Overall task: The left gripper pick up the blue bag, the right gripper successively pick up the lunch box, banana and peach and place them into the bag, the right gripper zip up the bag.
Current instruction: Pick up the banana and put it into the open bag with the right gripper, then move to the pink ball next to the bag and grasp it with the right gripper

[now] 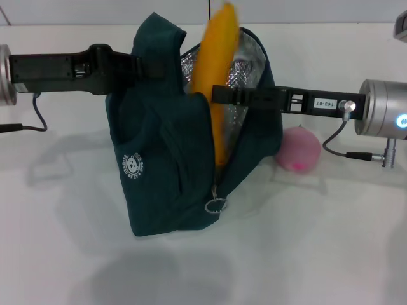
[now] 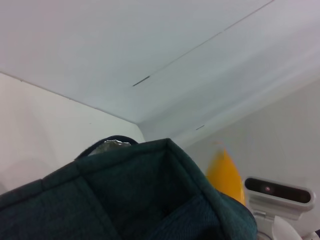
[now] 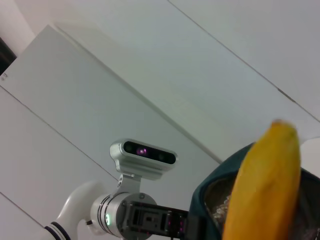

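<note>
Step in hand, as I read it: banana placement, the second of the three items.

Left gripper (image 1: 145, 67) comes in from the left at the top edge of the blue bag (image 1: 162, 171), closed on the fabric near the handle, with the mouth standing open. The bag's base looks to rest on the white table (image 1: 318, 254), though I can't rule out a slight lift.

Right gripper (image 1: 215, 95) reaches in from the right, letting go of the banana (image 1: 215, 70) about mid-length. The banana stands nearly upright: its upper end sticks well above the fingers and over the bag rim, its lower end hangs below them inside the open mouth against the silver lining (image 1: 245, 76).

The peach (image 1: 297, 149) sits on the table, below the right arm and just beside the bag's right side, untouched.

Lunch box: not visible. It may be inside the bag, can't confirm.

Zipper ring pull (image 1: 216, 205) hangs low on the bag's front, well below both grippers; the bag is fully unzipped.

Next move calls for:
- lower or tilt the banana so it clears the rim; it's long, so upright it won't let the zip close
- finish opening the right fingers, back out without snagging the lining
- go down to the peach

Risk: banana wedging across the mouth.
</note>
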You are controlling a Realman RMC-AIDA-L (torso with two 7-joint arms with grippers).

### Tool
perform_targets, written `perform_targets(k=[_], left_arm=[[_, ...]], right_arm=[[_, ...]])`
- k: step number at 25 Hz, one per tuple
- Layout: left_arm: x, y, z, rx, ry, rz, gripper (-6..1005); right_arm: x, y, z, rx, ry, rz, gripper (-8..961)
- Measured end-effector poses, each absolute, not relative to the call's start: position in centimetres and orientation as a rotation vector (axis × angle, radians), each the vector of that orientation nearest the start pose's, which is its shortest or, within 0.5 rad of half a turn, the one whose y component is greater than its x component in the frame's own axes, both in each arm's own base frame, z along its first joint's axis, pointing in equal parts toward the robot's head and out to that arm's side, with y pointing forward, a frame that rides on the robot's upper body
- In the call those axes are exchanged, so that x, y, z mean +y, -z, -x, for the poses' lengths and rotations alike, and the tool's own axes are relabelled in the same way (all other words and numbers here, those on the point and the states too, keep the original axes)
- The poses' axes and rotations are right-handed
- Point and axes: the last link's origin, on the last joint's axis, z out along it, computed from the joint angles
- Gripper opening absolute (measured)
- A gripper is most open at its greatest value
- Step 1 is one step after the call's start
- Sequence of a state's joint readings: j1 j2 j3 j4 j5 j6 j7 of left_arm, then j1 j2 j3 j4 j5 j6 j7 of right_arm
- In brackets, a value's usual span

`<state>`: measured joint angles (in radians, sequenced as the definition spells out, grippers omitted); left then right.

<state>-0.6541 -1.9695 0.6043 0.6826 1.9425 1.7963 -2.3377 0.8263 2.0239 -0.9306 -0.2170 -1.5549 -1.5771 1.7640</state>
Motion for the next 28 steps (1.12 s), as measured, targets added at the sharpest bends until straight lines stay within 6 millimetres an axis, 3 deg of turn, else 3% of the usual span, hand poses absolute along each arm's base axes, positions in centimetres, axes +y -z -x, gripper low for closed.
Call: perform_targets(k=[2,10,13,18,22,28], left_arm=[[35.4,-6.2,21.6,-1.723,0.987,2.579,94],[35.5,-6.2,21.5,-1.72,0.988,2.58,96],[35.5,-6.2,21.5,-1.723,0.988,2.579,96],[35.4,-6.3,21.8,-1.73,0.993,2.568,97],[35.4,-6.3,21.9,-1.731,0.993,2.564,97],[35.5,-6.3,21.7,-1.713,0.989,2.577,98]], right_arm=[[36.1,3.8,-16.2,1.291,-1.23,2.787,449],[36.4,3.4,-16.1,1.253,-1.231,2.787,749],[36.6,2.0,-16.3,1.182,-1.276,2.765,868],[36.7,-1.7,-18.2,1.002,-1.252,2.682,863],[36.6,-4.5,-21.2,0.958,-1.093,2.602,859],[36.5,-4.1,-25.2,1.021,-0.764,2.58,855]])
